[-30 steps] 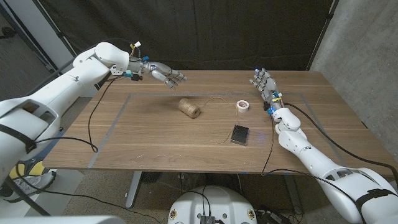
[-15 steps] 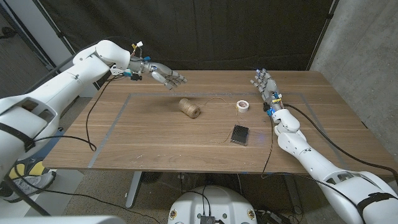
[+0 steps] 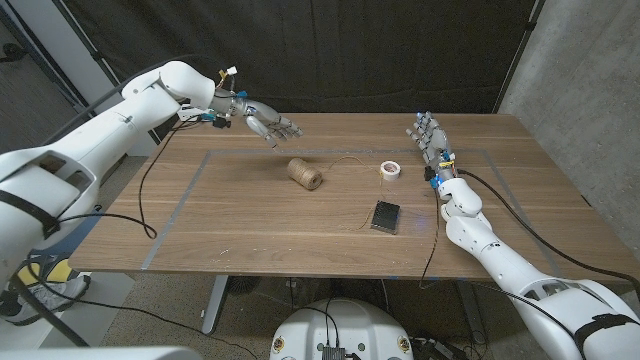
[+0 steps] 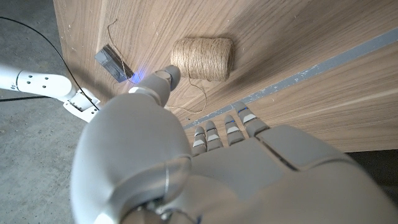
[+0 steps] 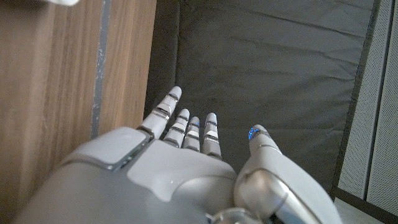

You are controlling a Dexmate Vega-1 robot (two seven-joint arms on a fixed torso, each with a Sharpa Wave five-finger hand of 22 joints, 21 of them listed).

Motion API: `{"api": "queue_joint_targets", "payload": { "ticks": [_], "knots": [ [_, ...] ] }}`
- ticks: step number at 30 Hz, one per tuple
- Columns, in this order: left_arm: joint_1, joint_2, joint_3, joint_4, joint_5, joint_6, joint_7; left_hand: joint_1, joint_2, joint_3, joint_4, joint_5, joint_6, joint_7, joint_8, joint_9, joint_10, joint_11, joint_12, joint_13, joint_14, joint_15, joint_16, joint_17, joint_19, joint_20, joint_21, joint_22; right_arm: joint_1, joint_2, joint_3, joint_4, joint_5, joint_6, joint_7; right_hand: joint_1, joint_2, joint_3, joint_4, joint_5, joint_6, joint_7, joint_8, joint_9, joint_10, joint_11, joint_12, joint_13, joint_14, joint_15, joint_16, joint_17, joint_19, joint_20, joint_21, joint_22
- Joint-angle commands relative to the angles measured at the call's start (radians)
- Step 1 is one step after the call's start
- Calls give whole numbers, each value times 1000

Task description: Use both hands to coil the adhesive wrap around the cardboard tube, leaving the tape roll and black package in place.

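Note:
A tube wound with brown twine-like wrap [image 3: 306, 173] lies at the table's middle, and a loose strand [image 3: 350, 160] runs from it toward the white tape roll [image 3: 391, 169]. The black package [image 3: 385, 215] lies nearer the front. My left hand [image 3: 268, 122] hovers above the table behind and left of the tube, fingers spread, holding nothing. The left wrist view shows the tube [image 4: 203, 58] and the package [image 4: 112, 63] beyond that hand's thumb. My right hand [image 3: 428, 137] stands at the right rear with fingers apart, empty; the right wrist view shows it [image 5: 180, 168] beside the table edge.
A grey tape line [image 3: 210, 155] marks a rectangle on the wooden table [image 3: 250, 230]. Black cables [image 3: 150, 190] trail from both wrists across the table. A dark curtain [image 5: 267, 62] hangs behind the table's far edge.
My left hand has drifted slightly right, toward the tube. The right hand and the things on the table have barely moved.

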Motion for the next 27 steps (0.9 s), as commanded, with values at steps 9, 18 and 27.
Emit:
{"api": "queue_joint_targets", "payload": {
  "ticks": [9, 18, 27],
  "knots": [
    [-60, -51, 60, 75, 73, -58, -46, 34, -7, -12, 5, -19, -31, 0, -7, 2, -36, 15, -5, 7, -26, 12, -7, 5, -17, 6, 0, 6, 4, 20, 14, 41, 9, 33, -13, -11, 1, 0, -4, -3, -26, -8, -2, 2, -25, 7, -6, 2, -19, 5, -3, 5, -9, 1, -2, 3],
    [-83, -72, 89, 101, 110, -96, -59, 50, -13, -26, 11, -38, -59, -2, -11, 3, -64, 25, -11, 11, -48, 18, -10, 5, -30, 6, -3, 6, 9, 31, 20, 62, 15, 46, -15, -14, 1, -2, -3, -4, -43, -9, -3, 2, -49, 5, -7, 2, -33, 10, -3, 7, -17, 5, -3, 3],
    [-108, -95, 108, 137, 129, -130, -69, 58, -13, -32, 13, -47, -66, 1, -10, 3, -75, 29, -12, 14, -59, 23, -10, 5, -38, 7, -5, 6, 9, 37, 25, 72, 19, 55, -18, -16, 1, -3, -2, -4, -50, -11, -2, 2, -57, 4, -6, 2, -38, 14, -2, 8, -22, 6, -3, 3]
  ]
}}
